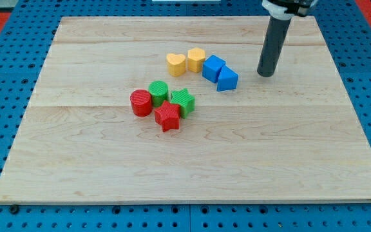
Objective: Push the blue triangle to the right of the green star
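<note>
The blue triangle (227, 79) lies right of the board's centre, touching a blue cube (213, 67) on its upper left. The green star (183, 101) sits lower left of it, in a cluster with other blocks. My tip (265, 74) rests on the board a short way to the right of the blue triangle, apart from it, with a small gap between them. The dark rod rises from the tip toward the view's top.
A yellow heart (176, 64) and a yellow hexagon (196, 59) stand left of the blue cube. A green cylinder (158, 92), a red cylinder (140, 102) and a red star (167, 117) crowd around the green star. The wooden board (76, 167) lies on a blue pegboard.
</note>
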